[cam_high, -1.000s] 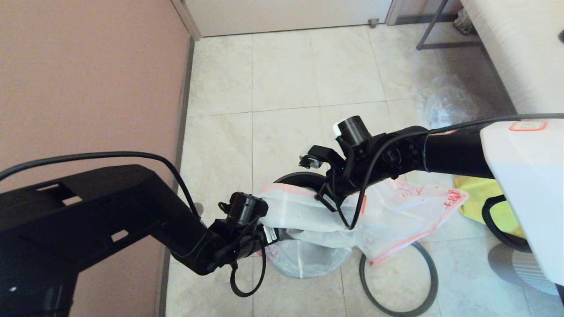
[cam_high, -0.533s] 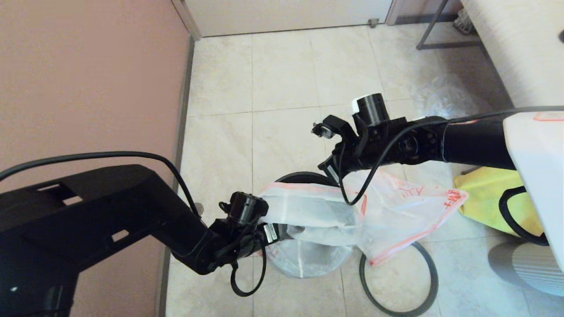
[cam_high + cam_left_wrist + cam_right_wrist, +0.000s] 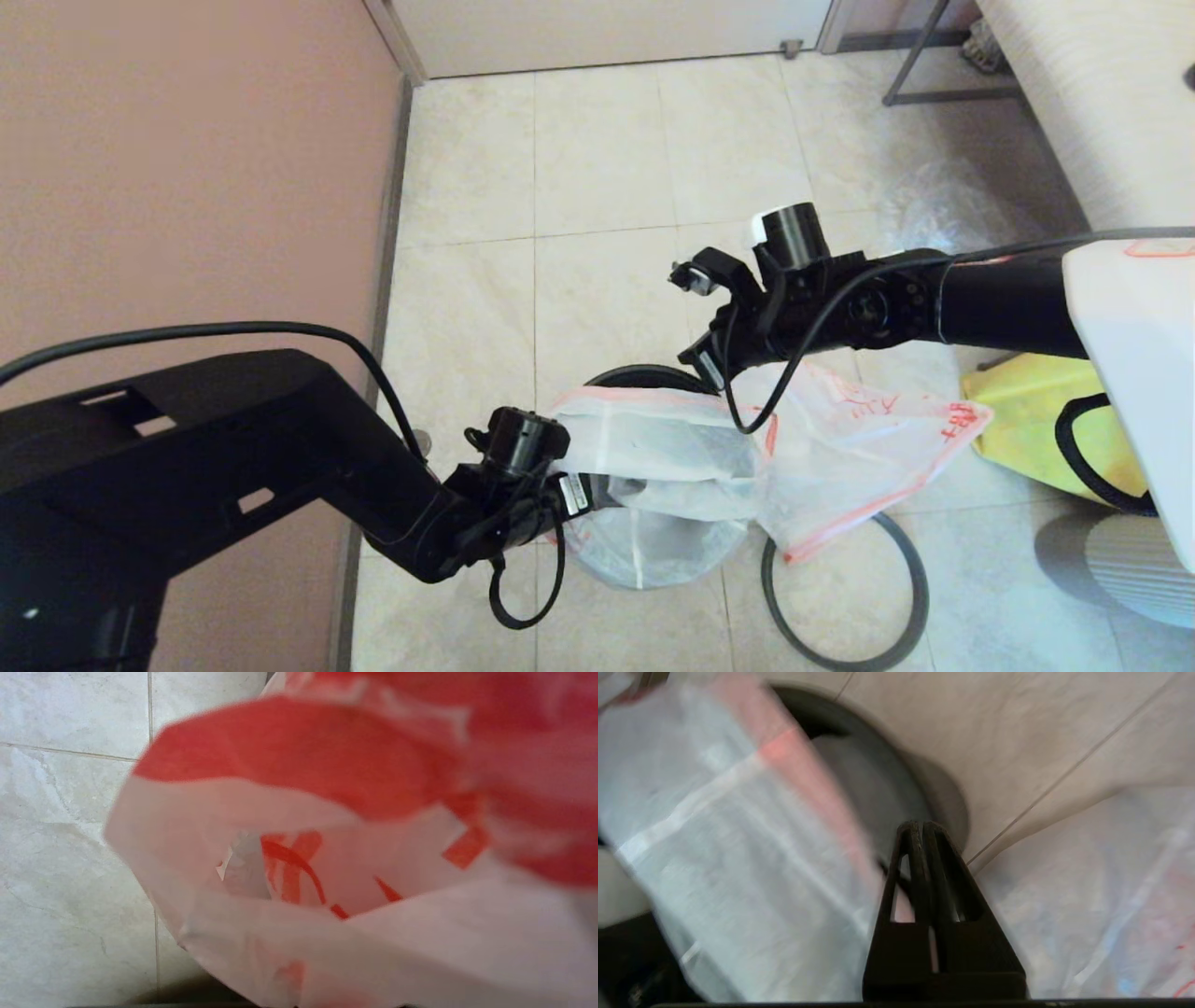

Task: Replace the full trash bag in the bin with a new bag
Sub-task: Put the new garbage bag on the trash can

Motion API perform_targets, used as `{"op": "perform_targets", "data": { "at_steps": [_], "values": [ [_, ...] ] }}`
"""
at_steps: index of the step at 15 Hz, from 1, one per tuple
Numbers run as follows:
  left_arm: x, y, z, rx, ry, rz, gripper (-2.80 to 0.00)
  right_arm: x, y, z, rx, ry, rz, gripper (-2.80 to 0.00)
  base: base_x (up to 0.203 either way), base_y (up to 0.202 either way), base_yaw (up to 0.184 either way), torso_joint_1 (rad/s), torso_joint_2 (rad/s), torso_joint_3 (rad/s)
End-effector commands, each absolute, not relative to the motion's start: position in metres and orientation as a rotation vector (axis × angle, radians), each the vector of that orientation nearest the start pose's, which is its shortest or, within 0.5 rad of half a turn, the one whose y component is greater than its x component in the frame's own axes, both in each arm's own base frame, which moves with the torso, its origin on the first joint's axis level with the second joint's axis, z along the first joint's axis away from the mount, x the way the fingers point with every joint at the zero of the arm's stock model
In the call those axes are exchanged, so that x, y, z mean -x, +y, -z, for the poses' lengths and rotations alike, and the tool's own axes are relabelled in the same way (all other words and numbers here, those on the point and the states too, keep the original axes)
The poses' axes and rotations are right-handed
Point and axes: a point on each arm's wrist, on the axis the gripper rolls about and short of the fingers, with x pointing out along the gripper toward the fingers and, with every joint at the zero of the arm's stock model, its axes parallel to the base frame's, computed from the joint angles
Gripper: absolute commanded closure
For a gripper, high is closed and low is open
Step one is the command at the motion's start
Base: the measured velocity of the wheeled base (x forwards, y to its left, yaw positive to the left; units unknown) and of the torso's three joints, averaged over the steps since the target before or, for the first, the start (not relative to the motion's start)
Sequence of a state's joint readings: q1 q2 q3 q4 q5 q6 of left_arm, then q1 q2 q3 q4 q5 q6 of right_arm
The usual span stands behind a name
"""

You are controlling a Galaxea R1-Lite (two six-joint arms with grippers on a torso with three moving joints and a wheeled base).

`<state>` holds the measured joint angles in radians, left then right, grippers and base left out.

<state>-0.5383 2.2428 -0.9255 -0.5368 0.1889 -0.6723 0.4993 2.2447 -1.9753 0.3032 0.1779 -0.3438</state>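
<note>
head view: left tool (image 3: 581, 493) at the near-left lip of the bin (image 3: 644, 383), gripping an edge of the new bag (image 3: 672, 457), a white film with red trim. the bag is draped over the bin mouth, and a flap of it spills past the right tool's side onto the floor. right tool (image 3: 707, 366) sits at the bin's far rim, just above the bag's red hem. the loose rim hoop (image 3: 910, 597) lies on the floor, to the right of the bin, partly under the bag flap. yellow bag (image 3: 1027, 411) well off beyond the right arm.

left wrist view: film fills the view right in front of the tool; the bag mouth (image 3: 327, 868) gapes open a little ahead of it. fingers themselves not visible here.

right wrist view: right tool (image 3: 920, 828) clenched flat, fingers (image 3: 911, 868) pressed together. cannot tell whether any film is caught between them. the bin's dark wall is just beyond the tips, with bag film to either side.

judgement: the step is spreading the mouth over the rim. keep the left grip fixed as an anchor. the right tool should open, catch the far hem, then draw it outward and down over the rim. pull slowly, thin film tears. fit the hoop last.
</note>
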Motion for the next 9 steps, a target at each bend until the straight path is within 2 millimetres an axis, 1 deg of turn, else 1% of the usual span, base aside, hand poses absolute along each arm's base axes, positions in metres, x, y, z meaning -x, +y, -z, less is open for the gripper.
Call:
{"op": "perform_targets", "data": {
  "at_steps": [1, 4, 6, 9],
  "values": [
    [-0.325, -0.19, -0.01, 0.358, 0.806, 0.069, 0.0, -0.4, 0.23, -0.202, 0.428, 0.469, -0.769, -2.8, 0.0, 0.0, 0.0, 0.0, 0.0, 0.0],
    [-0.326, -0.19, -0.011, 0.359, 0.805, 0.068, 0.0, -0.4, 0.24, -0.197, 0.447, 0.458, -0.796, -2.8, 0.0, 0.0, 0.0, 0.0, 0.0, 0.0],
    [-0.326, -0.19, -0.011, 0.359, 0.805, 0.068, 0.0, -0.399, 0.24, -0.193, 0.477, 0.461, -0.815, -2.8, 0.0, 0.0, 0.0, 0.0, 0.0, 0.0],
    [-0.326, -0.19, -0.01, 0.359, 0.806, 0.067, 0.0, -0.396, 0.241, -0.183, 0.5, 0.536, -0.846, -2.8, 0.0, 0.0, 0.0, 0.0, 0.0, 0.0]
  ]
}}
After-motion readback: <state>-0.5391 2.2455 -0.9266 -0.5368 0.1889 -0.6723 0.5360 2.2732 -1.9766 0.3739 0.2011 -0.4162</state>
